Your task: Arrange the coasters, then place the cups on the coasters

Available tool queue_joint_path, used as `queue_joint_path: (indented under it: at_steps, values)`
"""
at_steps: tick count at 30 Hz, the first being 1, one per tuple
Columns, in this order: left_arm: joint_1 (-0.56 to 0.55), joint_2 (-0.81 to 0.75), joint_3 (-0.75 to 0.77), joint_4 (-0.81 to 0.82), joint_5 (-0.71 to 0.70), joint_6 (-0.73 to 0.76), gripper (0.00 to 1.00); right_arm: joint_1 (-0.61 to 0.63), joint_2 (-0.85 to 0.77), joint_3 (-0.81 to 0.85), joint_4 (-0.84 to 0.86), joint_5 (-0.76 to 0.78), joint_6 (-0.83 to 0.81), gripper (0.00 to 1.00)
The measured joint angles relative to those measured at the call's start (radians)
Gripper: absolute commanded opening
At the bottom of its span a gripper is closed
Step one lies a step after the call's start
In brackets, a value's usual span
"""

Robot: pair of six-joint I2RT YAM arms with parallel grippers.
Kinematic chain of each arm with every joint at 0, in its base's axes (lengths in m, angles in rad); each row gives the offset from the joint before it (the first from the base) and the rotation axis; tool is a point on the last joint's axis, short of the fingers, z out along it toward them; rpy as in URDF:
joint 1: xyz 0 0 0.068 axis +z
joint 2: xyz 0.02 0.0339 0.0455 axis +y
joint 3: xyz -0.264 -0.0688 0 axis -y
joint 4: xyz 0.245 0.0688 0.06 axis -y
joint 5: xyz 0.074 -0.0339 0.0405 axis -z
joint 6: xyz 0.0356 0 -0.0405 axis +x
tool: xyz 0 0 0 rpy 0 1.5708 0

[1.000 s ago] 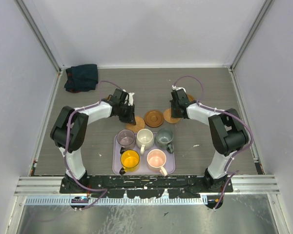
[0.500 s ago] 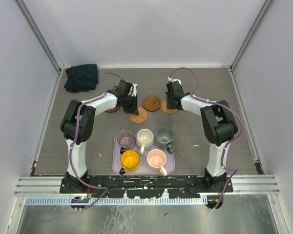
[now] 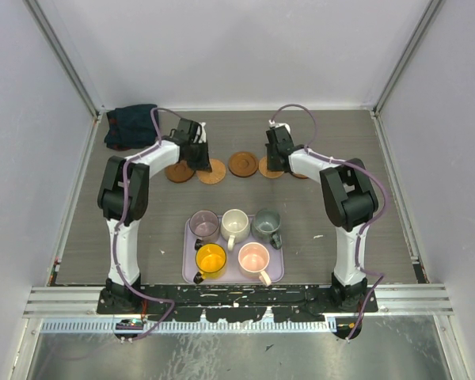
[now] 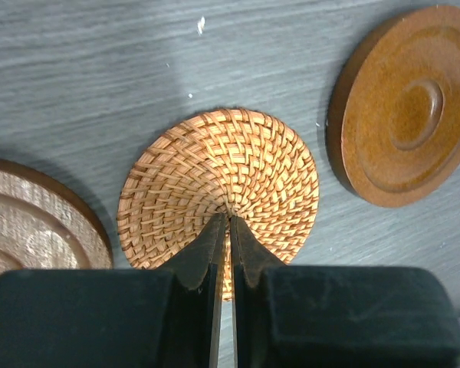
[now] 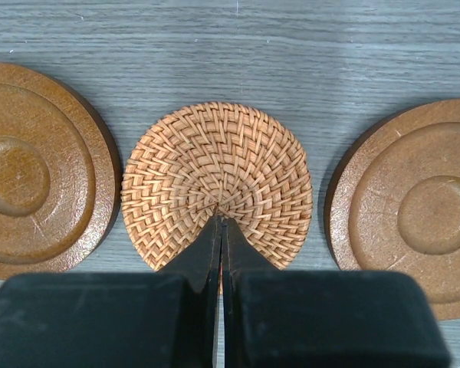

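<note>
**Woven coasters under two closed grippers**

Five coasters [image 3: 243, 164] lie in a row across the far part of the grey table [image 3: 340, 206], alternating wooden and woven. The left gripper [image 4: 230, 221] has its fingers pressed together on nothing. Its tips sit over the centre of the left woven coaster [image 4: 215, 169], with a wooden coaster [image 4: 31, 226] just beside it. The right gripper [image 5: 220, 218] is likewise closed and empty. It points at the centre of the right woven coaster [image 5: 217, 169], with a wooden disc close on either side. Nearer the arm bases, the cups stand on the lavender tray [image 3: 232, 271]. The purple cup [image 3: 203, 225], cream cup [image 3: 235, 224] and grey-green cup [image 3: 266, 222] are at the back. The yellow cup [image 3: 211, 257] and pink cup [image 3: 253, 256] are in front. A dark cloth [image 3: 132, 127] lies in the far left corner.
</note>
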State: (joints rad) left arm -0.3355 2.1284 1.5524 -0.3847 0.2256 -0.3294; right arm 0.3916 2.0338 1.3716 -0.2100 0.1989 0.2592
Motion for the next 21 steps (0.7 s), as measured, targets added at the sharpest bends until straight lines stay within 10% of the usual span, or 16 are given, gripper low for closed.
queue_joint_path:
  at_steps: [21]
  values:
    - [0.01, 0.031, 0.078, -0.024, -0.003, 0.032, 0.28, 0.0, -0.002, 0.104, -0.023, 0.039, -0.058, 0.01]
